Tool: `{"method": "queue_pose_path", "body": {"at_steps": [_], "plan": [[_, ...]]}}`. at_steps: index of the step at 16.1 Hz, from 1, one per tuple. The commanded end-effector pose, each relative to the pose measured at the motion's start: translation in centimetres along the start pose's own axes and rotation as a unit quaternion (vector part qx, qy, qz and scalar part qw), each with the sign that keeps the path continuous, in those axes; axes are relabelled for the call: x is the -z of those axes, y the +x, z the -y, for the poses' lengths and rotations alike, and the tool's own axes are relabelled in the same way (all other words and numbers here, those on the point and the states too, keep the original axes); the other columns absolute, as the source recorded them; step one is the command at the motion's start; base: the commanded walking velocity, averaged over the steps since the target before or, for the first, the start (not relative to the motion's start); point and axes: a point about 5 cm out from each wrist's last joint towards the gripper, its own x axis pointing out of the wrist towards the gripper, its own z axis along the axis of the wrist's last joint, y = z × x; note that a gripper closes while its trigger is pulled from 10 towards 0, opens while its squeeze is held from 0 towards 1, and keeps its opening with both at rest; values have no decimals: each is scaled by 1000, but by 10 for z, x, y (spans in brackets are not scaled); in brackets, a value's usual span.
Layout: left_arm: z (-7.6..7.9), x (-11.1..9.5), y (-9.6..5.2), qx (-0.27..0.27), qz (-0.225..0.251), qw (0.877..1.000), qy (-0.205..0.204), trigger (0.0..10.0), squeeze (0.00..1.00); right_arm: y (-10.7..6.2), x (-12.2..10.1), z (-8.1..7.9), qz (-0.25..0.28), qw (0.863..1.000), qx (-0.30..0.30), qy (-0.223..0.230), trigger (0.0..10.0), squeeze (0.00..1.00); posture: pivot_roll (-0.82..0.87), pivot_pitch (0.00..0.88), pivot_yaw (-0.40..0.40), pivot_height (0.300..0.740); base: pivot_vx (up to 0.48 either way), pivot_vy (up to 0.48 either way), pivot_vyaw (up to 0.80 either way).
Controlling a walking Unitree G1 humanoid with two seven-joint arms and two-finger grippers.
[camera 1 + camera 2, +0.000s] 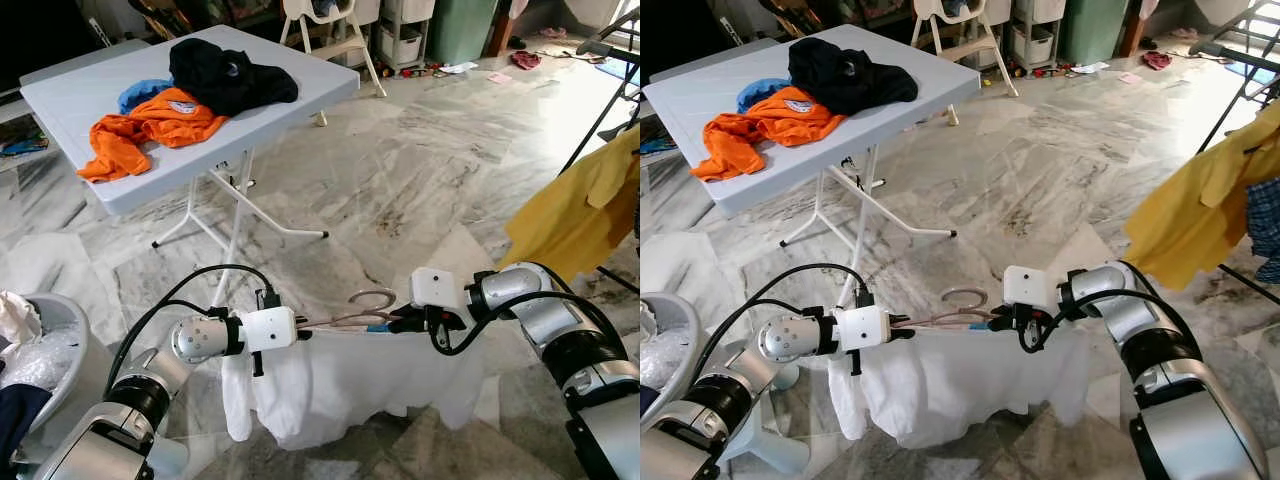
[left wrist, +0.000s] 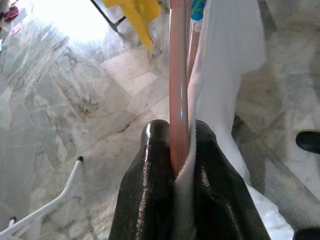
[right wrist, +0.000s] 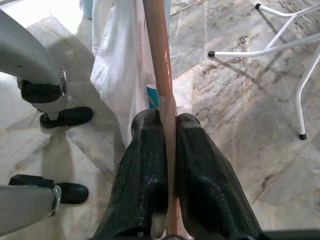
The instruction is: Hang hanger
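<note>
hanger: pink hanger (image 1: 345, 320) held level between both arms, low in front of robot, above marble floor (image 1: 400, 170); hook curls up near its middle
garment: white garment (image 1: 350, 390) draped over hanger, hanging down below it, bunched lower toward robot's left
left end effector: left end effector (image 1: 303, 327) at hanger's left end; fingers (image 2: 150, 200) pressed together on pink bar, white cloth pinched in with it
right end effector: right end effector (image 1: 395, 322) at hanger's right end, close to hook; fingers (image 3: 145, 170) clamped tight on bar, bit of blue visible just beyond fingertips, can't tell what it is
tabletop: white folding tabletop (image 1: 290, 60) ahead, to the left, well apart from hanger
on tabletop: orange garment (image 1: 150, 125) at near-left part, black garment (image 1: 225, 75) behind it, blue cloth (image 1: 140, 92) partly under both
yellow garment: yellow garment (image 1: 580, 210) hanging at right edge, near right arm, on dark rack frame (image 1: 600, 110)
basket: grey basket (image 1: 60, 340) at lower left beside left arm, with white and dark clothes in it
background: white high chair (image 1: 330, 30), storage bins, small items scattered on far floor
</note>
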Motion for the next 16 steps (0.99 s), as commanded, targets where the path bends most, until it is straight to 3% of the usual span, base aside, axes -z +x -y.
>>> {"method": "queue_pose_path", "body": {"at_steps": [1,5,11,12,13,14,16], "plan": [[-13,-10,-2,-17,18,999,25,0,0,1,-2,5,-7,1000,15,-1,0,0,-81,27,66,740,0,0,0],[-15,-14,1,-14,25,999,36,0,0,13,1,-1,-6,999,33,-3,0,0,-78,17,72,740,0,0,0],[-16,-15,1,-14,23,998,50,0,0,12,6,-3,10,998,60,7,0,0,-82,10,83,740,0,0,0],[-20,-18,2,-32,24,997,63,2314,494,10,6,-3,18,998,67,10,0,0,-81,11,81,740,0,0,0],[-23,-19,2,-41,25,996,74,9176,1000,9,6,-2,22,997,71,11,0,0,-82,11,81,740,0,0,0],[-24,-20,2,-45,25,996,78,10000,1000,8,7,-2,23,997,74,11,0,0,-82,11,80,740,0,0,0],[-33,-22,0,-73,21,993,94,10000,1000,2,9,0,24,996,90,11,0,0,-82,9,78,740,0,0,0]]}}
